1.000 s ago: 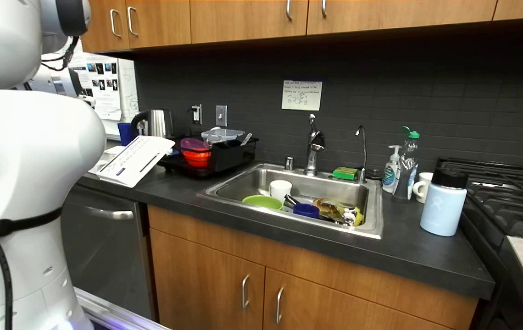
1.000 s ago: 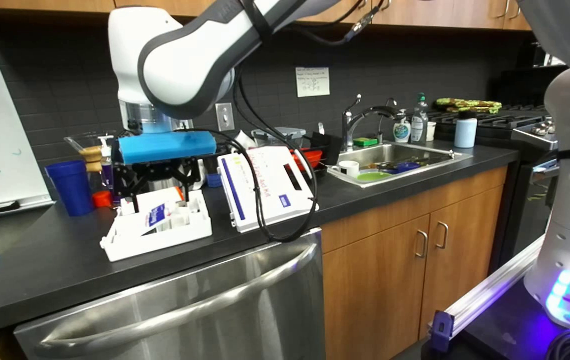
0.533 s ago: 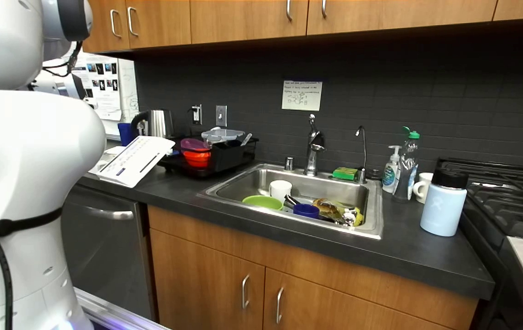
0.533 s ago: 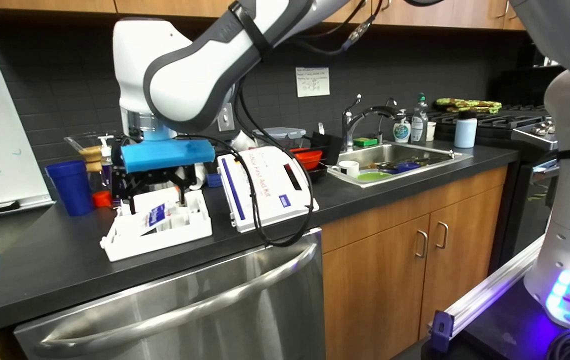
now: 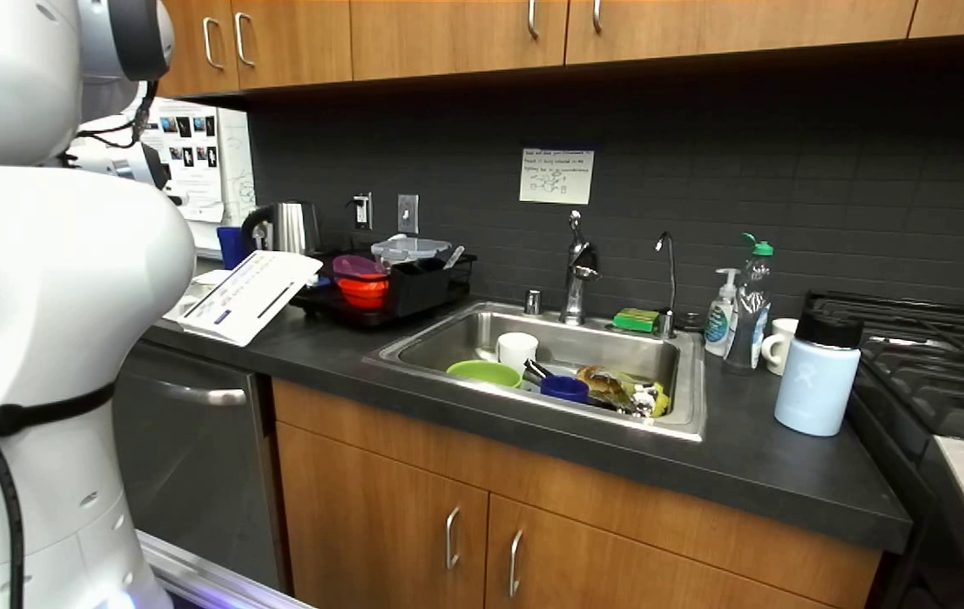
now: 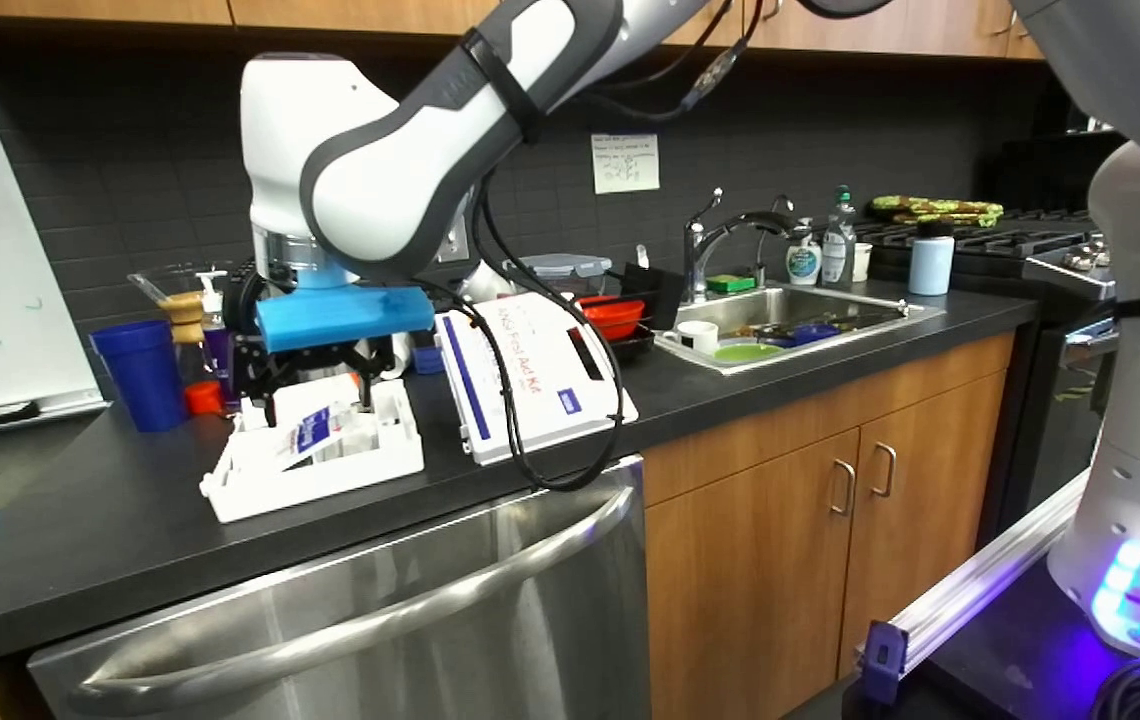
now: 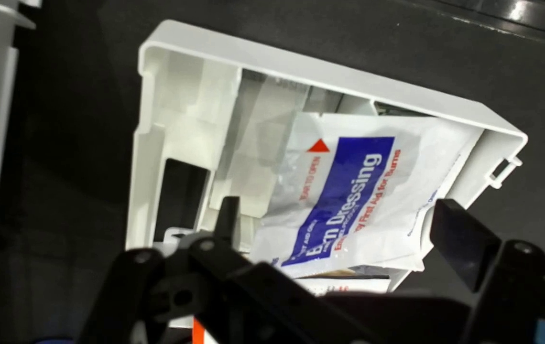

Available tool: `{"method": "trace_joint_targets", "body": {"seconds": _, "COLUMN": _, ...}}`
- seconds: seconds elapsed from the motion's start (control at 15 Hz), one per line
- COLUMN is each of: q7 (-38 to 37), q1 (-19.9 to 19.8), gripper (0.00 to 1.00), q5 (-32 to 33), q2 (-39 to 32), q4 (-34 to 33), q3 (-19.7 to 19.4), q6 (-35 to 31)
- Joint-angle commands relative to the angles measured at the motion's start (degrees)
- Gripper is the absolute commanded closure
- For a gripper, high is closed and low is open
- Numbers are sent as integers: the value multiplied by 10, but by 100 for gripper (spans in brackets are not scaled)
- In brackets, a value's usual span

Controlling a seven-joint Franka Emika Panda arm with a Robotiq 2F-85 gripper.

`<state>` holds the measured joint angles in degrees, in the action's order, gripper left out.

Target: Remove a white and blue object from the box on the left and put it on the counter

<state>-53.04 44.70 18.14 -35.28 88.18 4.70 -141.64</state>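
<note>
The white box (image 6: 325, 489) sits open on the dark counter (image 6: 110, 530) at the left in an exterior view; it also fills the middle of the wrist view (image 7: 330, 64). A white and blue packet (image 6: 312, 432), printed "Burn Dressing" (image 7: 354, 191), lies slanted on top of the box's contents. My gripper (image 6: 318, 402) is over the box, pointing down. In the wrist view the black fingers (image 7: 337, 208) are wide apart, one on each side of the packet's lower end, with nothing held. Whether the tips reach the packet's height is hard to tell. The arm hides the gripper in an exterior view.
A white first aid kit case (image 6: 530, 375) leans beside the box, with the arm's loose cables hanging over it. A blue cup (image 6: 142, 375), a red cap (image 6: 204, 398) and a pump bottle stand behind the box. A dish rack and sink (image 6: 800, 310) are farther right.
The arm and gripper have shifted slightly right and down over the box in an exterior view. The packet, the box and the kit case have not moved.
</note>
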Motion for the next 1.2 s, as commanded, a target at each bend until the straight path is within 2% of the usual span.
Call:
{"method": "trace_joint_targets", "body": {"seconds": 0.0, "q7": 8, "q1": 10, "gripper": 0, "q5": 0, "q2": -12, "q4": -14, "q3": -11, "q6": -6}}
{"method": "trace_joint_targets", "body": {"seconds": 0.6, "q7": 13, "q1": 9, "gripper": 1, "q5": -2, "q2": -20, "q4": -11, "q3": -16, "q6": -15}}
{"method": "trace_joint_targets", "body": {"seconds": 0.67, "q7": 16, "q1": 9, "gripper": 22, "q5": -4, "q2": -20, "q4": -10, "q3": -15, "q6": -16}}
{"method": "trace_joint_targets", "body": {"seconds": 0.8, "q7": 22, "q1": 8, "gripper": 28, "q5": -5, "q2": -21, "q4": -10, "q3": -14, "q6": -19}}
{"method": "trace_joint_targets", "body": {"seconds": 1.13, "q7": 32, "q1": 5, "gripper": 66, "q5": -13, "q2": -17, "q4": -4, "q3": -12, "q6": -30}}
